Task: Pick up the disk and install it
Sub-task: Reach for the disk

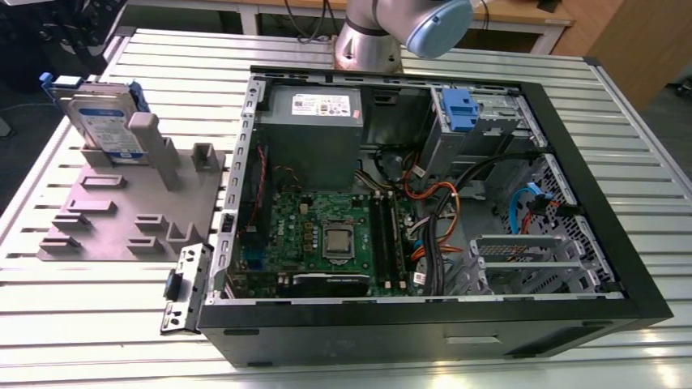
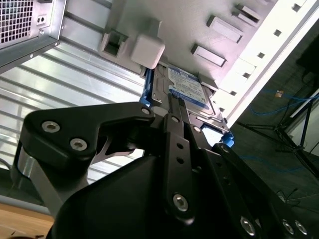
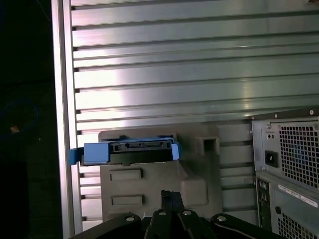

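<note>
Pincer (image 3: 171, 195): closed on nothing, aimed at the disk (image 3: 128, 152), apart from it. Disk stands on edge in the grey fixture (image 1: 119, 219), on the exterior view's left of the computer case (image 1: 433, 320). Step in hand: approach. Grasping likely requires parting the pincer first.

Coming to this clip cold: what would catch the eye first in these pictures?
The open computer case fills the middle of the exterior view, its motherboard and cables exposed. On that view's left, the disk stands on edge in a grey fixture plate. In the first wrist view the gripper is close to the disk.
</note>
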### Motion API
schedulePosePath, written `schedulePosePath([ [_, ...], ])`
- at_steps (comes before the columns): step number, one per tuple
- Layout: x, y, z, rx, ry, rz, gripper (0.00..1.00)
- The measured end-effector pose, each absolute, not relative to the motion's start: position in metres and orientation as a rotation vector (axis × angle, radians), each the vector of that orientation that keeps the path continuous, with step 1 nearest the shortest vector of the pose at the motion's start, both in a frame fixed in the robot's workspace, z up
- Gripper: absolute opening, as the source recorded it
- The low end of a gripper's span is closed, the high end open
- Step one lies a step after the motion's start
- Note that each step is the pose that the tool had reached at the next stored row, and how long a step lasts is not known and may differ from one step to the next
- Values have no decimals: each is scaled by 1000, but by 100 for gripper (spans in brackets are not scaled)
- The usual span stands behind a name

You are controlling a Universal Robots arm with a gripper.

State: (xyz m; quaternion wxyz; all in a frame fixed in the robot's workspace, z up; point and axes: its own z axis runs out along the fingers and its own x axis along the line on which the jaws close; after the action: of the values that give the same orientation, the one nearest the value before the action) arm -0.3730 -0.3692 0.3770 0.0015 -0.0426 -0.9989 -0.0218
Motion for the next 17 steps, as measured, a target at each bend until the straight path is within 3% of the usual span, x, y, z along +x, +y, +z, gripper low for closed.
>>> schedulePosePath([
  [17, -378, -369, 375, -134, -3130, -68, 11],
])
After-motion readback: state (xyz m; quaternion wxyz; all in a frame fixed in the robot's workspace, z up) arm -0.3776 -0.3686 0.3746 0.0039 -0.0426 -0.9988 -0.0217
